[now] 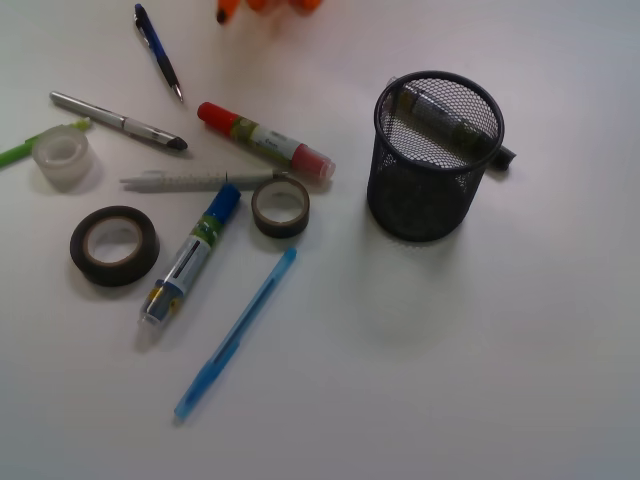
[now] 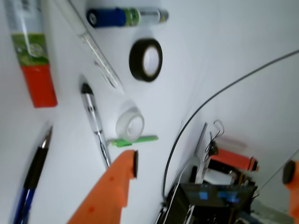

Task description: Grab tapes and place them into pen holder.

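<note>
Three tape rolls lie on the white table: a clear roll (image 1: 62, 157) at far left, a large black roll (image 1: 114, 245) below it, and a small dark roll (image 1: 280, 205) near the middle. The black mesh pen holder (image 1: 392, 180) stands upright at the right with a marker (image 1: 445, 115) lying behind it. My orange gripper (image 1: 268, 5) shows only its tips at the top edge, well above the tapes. In the wrist view the gripper (image 2: 212, 170) is open and empty. The clear roll (image 2: 130, 124) and the large black roll (image 2: 145, 59) lie beyond its left finger (image 2: 119, 179).
Pens and markers lie among the tapes: a red marker (image 1: 265, 140), a blue-capped marker (image 1: 190, 255), a light blue pen (image 1: 235, 332), a white pen (image 1: 195, 181), a silver pen (image 1: 118, 121), a dark blue pen (image 1: 157, 50) and a green pen (image 1: 25, 145). A cable (image 2: 187, 126) shows in the wrist view.
</note>
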